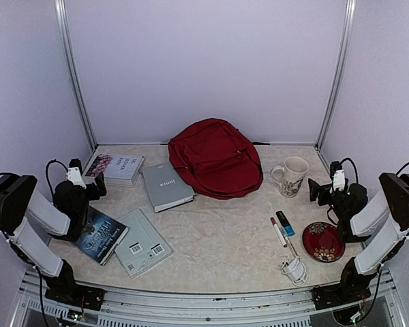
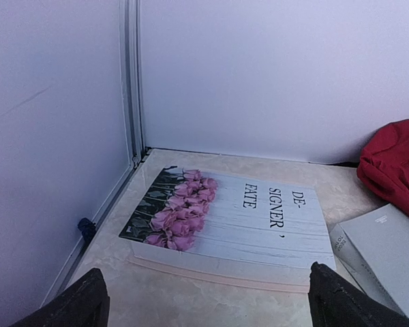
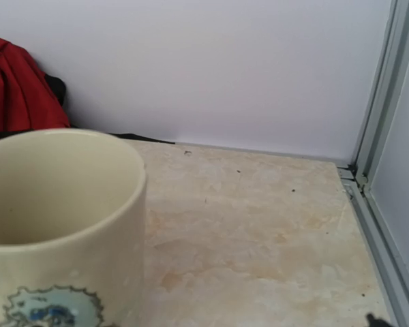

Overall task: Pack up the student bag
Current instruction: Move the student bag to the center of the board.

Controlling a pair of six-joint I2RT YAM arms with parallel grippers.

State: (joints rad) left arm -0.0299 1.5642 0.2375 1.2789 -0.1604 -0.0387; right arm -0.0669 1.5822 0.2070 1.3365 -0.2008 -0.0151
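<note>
The student bag (image 1: 215, 158) is a dark-red backpack leaning against the wall at the back middle of the table; its edge shows in the left wrist view (image 2: 395, 163) and in the right wrist view (image 3: 17, 88). My left gripper (image 1: 97, 185) hangs open just in front of a white book with pink roses (image 2: 238, 221), its dark fingertips (image 2: 78, 305) wide apart with nothing between them. My right gripper (image 1: 315, 191) is open and empty, just right of a cream mug (image 3: 54, 225). Only a sliver of one finger shows in the right wrist view.
A grey book (image 1: 167, 185) lies left of the bag. A dark blue book (image 1: 101, 235) and a pale green book (image 1: 143, 242) lie front left. Two markers (image 1: 281, 228), a red patterned plate (image 1: 323, 241) and a coiled white cable (image 1: 295, 269) lie front right. Walls close in on three sides.
</note>
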